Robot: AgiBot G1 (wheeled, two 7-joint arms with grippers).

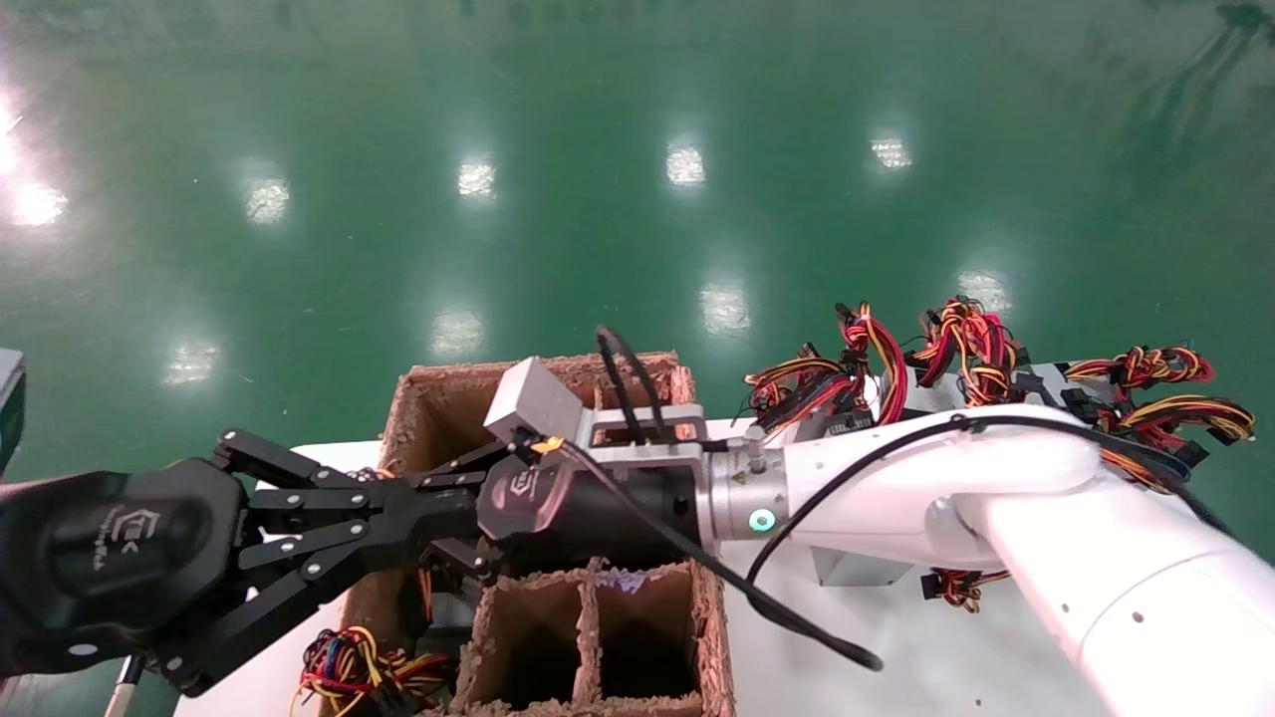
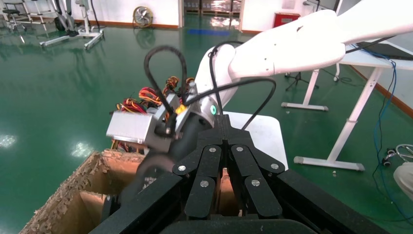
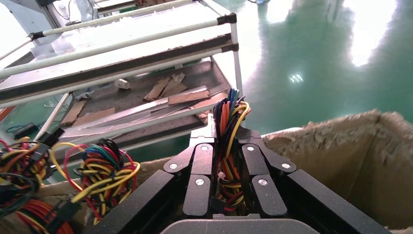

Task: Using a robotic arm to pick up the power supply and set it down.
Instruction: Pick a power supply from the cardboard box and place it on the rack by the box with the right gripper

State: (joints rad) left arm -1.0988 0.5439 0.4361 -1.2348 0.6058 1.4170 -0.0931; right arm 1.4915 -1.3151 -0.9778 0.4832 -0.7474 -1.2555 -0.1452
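Note:
My right gripper [image 1: 398, 488] reaches left from the white robotic arm [image 1: 946, 478] over a cardboard box [image 1: 438, 378]. Its fingers are shut on a bundle of red, yellow, orange and black wires [image 3: 229, 117], the tail of a power supply. The bundle runs up between the fingers [image 3: 202, 161]. The power supply's metal body is hidden. My left gripper [image 1: 463, 513] comes in from the left, shut and empty, its tip [image 2: 223, 122] close beside the right wrist and its green light [image 2: 213, 109].
The cardboard box has divided compartments [image 1: 593, 617] and stands on a white table [image 1: 896, 647]. Several more power supplies with wire tails [image 1: 956, 349] lie at the back right. Loose wires [image 1: 349, 667] sit in the box's near left. A shelf cart [image 3: 122, 48] stands beyond.

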